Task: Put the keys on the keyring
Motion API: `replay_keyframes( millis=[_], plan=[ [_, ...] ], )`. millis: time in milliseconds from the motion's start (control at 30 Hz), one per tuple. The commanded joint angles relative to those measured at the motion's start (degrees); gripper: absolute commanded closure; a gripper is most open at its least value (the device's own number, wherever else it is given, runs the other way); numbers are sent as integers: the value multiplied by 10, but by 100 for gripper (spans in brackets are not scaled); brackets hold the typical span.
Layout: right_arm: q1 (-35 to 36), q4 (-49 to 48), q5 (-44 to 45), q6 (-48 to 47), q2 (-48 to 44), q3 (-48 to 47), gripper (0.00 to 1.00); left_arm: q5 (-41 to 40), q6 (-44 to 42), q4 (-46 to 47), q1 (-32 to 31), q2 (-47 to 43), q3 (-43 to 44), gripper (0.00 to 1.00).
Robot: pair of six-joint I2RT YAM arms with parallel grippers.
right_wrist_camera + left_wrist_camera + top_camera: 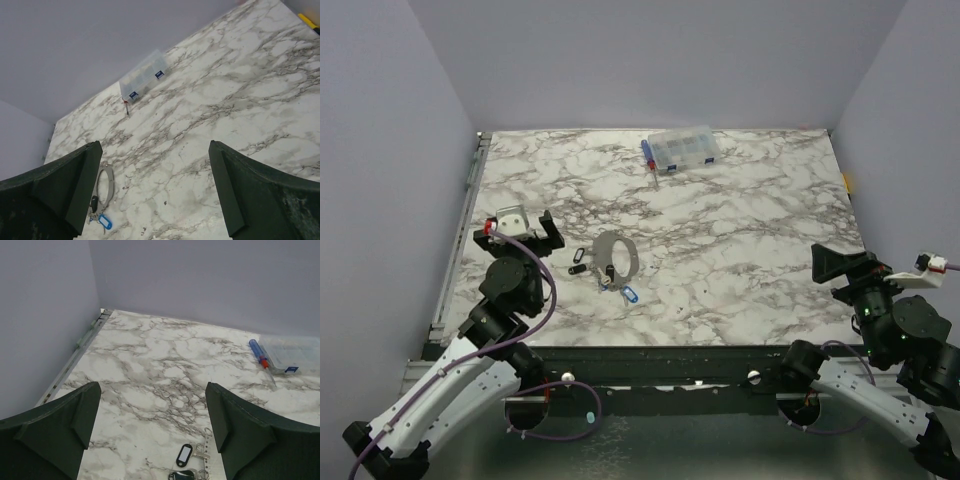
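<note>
The keyring [613, 256], a large thin grey metal hoop, lies flat on the marble table left of centre. The keys lie around it: two dark-outlined tags [579, 262] at its left, and a blue tag [630, 294] at its near end. My left gripper [520, 234] hovers open just left of them with nothing between its fingers. In the left wrist view a dark-outlined clear tag [184, 454] lies low between the fingers of the left gripper [152, 425]. My right gripper [845, 265] stands open at the far right, far from the keyring [105, 182] and blue tag [104, 221].
A clear compartment box [681, 149] with blue parts sits at the table's back edge, a blue and red tool [258, 353] beside it. Grey walls close in the left, back and right sides. A metal rail [460, 240] runs along the table's left edge.
</note>
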State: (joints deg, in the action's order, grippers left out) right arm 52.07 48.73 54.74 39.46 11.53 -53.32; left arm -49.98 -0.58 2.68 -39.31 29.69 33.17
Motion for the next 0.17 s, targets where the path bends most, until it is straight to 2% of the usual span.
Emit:
replay_keyframes(
  millis=[0, 133],
  plan=[
    [2, 0, -2, -29, 5, -14, 0, 26, 3, 4, 7, -6, -4, 8],
    [2, 26, 14, -7, 18, -23, 0, 35, 19, 2, 8, -7, -5, 8]
  ],
)
